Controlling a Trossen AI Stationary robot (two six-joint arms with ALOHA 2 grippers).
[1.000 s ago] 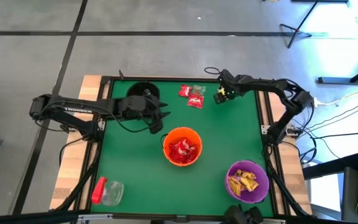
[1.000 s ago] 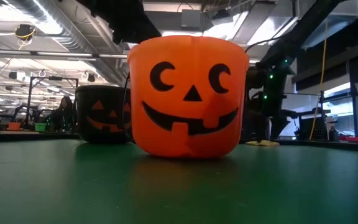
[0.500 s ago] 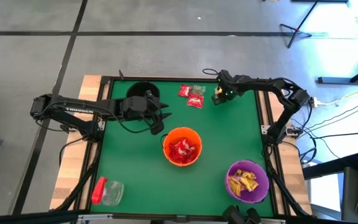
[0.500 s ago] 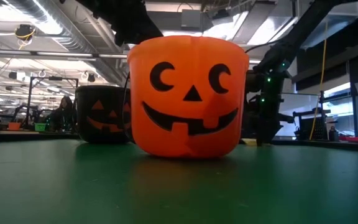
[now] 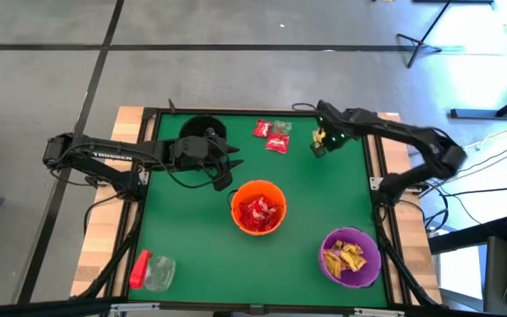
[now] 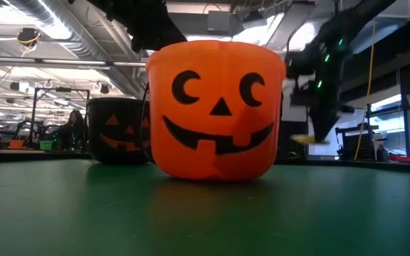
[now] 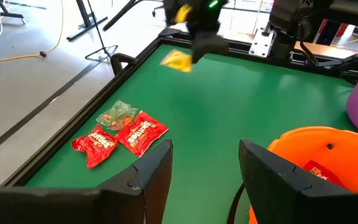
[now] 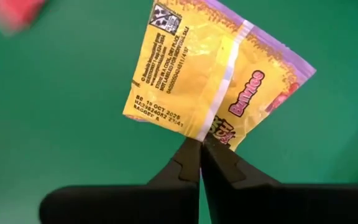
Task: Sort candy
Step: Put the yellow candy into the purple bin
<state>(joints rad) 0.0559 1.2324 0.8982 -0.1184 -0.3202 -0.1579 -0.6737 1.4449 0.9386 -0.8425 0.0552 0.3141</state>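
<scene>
My right gripper (image 5: pixel 321 143) hangs over the far right part of the green table (image 5: pixel 192 229), shut on a yellow candy packet (image 8: pixel 216 74). That packet also shows in the left wrist view (image 7: pixel 176 60) and the low view (image 6: pixel 303 139). Two red packets and a greenish one (image 5: pixel 272 134) lie flat on the mat at the far middle. My left gripper (image 7: pixel 204 168) waits open between the black bucket (image 5: pixel 202 130) and the orange pumpkin bucket (image 5: pixel 258 207), touching nothing. My right gripper pinches the yellow packet by one edge (image 8: pixel 205 133), where the back seam ends, between its two fingertips (image 8: pixel 188 163). The fingers come from above, pointing steeply down. The packet hangs below them, lifted clear of the table.
The orange bucket holds red packets. A purple bucket (image 5: pixel 351 255) with yellow packets stands near the front right. A clear jar with a red cap (image 5: pixel 150 269) lies at the near left corner. Bare mat lies between the buckets and along the left side.
My right gripper has shut on the yellow packet, which lay on the mat, and has risen with it, moving a little toward the table's near and right edges. The packet is now lifted clear and hangs from the fingers.
</scene>
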